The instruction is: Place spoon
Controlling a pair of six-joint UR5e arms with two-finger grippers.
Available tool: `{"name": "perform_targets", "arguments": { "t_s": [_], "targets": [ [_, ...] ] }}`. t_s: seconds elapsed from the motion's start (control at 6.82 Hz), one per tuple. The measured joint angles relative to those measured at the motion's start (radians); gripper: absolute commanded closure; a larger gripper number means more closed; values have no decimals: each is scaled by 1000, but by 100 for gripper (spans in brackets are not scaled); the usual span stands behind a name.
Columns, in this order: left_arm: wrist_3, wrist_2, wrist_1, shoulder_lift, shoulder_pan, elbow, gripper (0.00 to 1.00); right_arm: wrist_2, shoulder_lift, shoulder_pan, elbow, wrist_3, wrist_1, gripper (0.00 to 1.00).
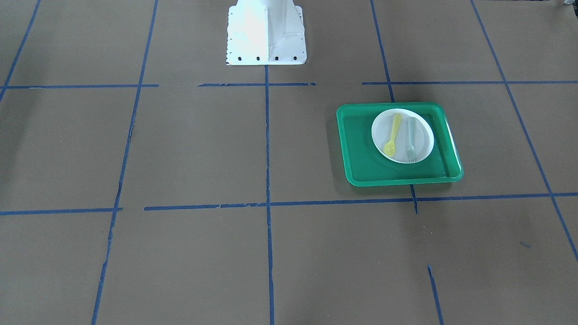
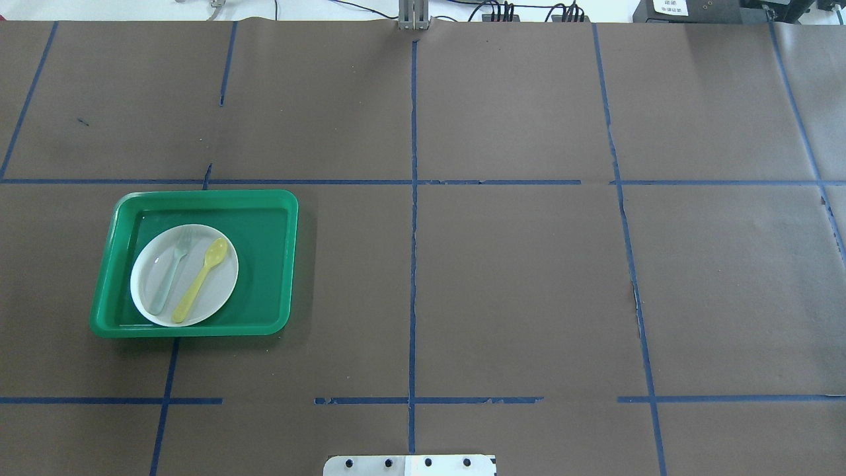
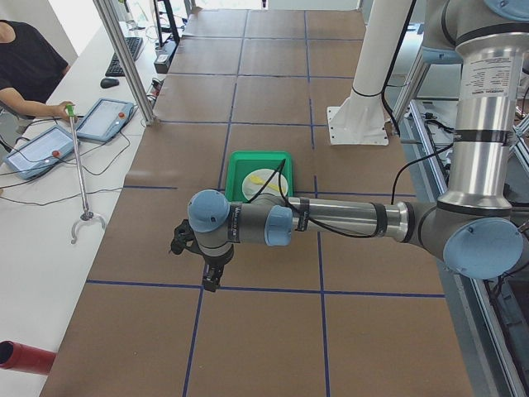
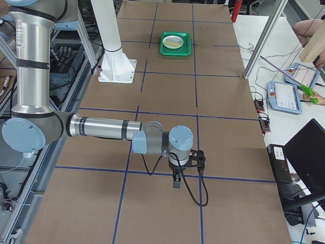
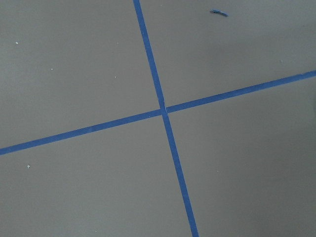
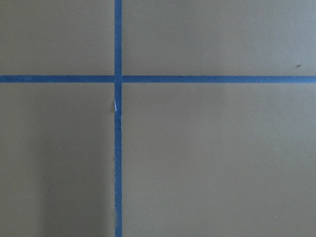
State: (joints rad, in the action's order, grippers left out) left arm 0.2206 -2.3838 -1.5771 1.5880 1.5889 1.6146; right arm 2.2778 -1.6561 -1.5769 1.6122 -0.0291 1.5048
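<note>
The yellow spoon (image 1: 393,135) lies on the white plate (image 1: 423,133), beside a pale grey-green fork (image 1: 411,140). The plate sits in a green tray (image 1: 361,153). The overhead view shows the same: spoon (image 2: 200,277), plate (image 2: 221,289), tray (image 2: 264,264). My left gripper (image 3: 211,277) hangs over bare table far from the tray and shows only in the exterior left view. My right gripper (image 4: 176,182) shows only in the exterior right view, far from the tray (image 4: 175,43). I cannot tell whether either is open or shut.
The brown table carries a grid of blue tape lines. The robot's white base (image 1: 266,34) stands at the table's middle edge. An operator's desk with tablets (image 3: 103,120) and a grabber stick (image 3: 81,178) runs along the far side.
</note>
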Motion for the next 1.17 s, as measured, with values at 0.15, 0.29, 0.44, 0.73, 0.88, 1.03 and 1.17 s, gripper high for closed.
{"name": "perform_targets", "arguments": {
  "t_s": [0.15, 0.29, 0.44, 0.73, 0.88, 1.03, 1.17],
  "targets": [
    [0, -1, 2, 0, 0, 1, 0, 0, 0, 0, 0, 0, 0, 0],
    [-3, 1, 2, -3, 0, -1, 0, 0, 0, 0, 0, 0, 0, 0],
    [-4, 13, 0, -9, 0, -4, 0, 0, 0, 0, 0, 0, 0, 0],
    [-13, 40, -25, -43, 0, 13, 0, 0, -1, 0, 0, 0, 0, 0],
    [-70, 46, -38, -48, -5, 21, 0, 0, -1, 0, 0, 0, 0, 0],
    [-166, 49, -56, -45, -46, 42, 0, 0, -1, 0, 0, 0, 0, 0],
    [-264, 50, -93, -34, -137, 77, 0, 0, -1, 0, 0, 0, 0, 0]
  ]
}}
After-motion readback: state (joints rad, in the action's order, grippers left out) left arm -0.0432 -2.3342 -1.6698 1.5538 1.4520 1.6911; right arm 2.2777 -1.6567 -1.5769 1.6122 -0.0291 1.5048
